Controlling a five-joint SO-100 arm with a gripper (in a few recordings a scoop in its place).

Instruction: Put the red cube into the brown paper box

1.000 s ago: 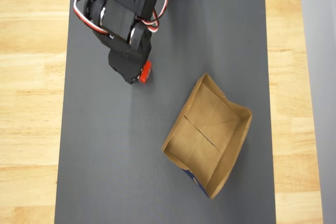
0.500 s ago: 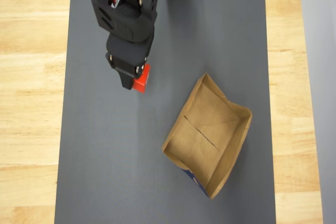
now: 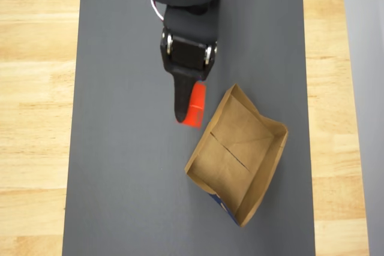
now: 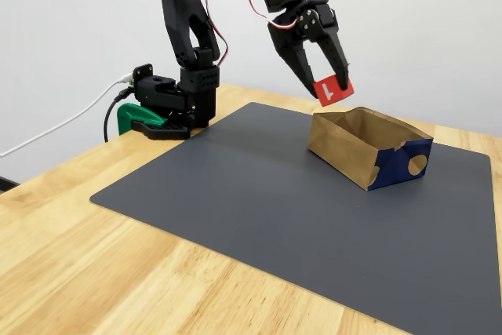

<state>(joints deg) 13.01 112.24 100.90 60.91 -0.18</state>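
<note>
The gripper (image 4: 332,88) should carry on until the red cube (image 4: 332,89) hangs squarely over the brown paper box (image 4: 369,147), clear of its thin near wall, before letting go. The jaws are closed on the cube, holding it in the air just beside the box's upper-left corner in the overhead view, above the grey mat (image 3: 120,166) on the surface

We see a matt black plastic gripper (image 4: 328,84) pinching a smooth red cube (image 4: 332,89), a box (image 3: 239,154) of creased brown paper with a blue printed side, a flat matt grey mat (image 3: 120,166), and a table (image 4: 70,272) of pale, lightly glossy wood.
</note>
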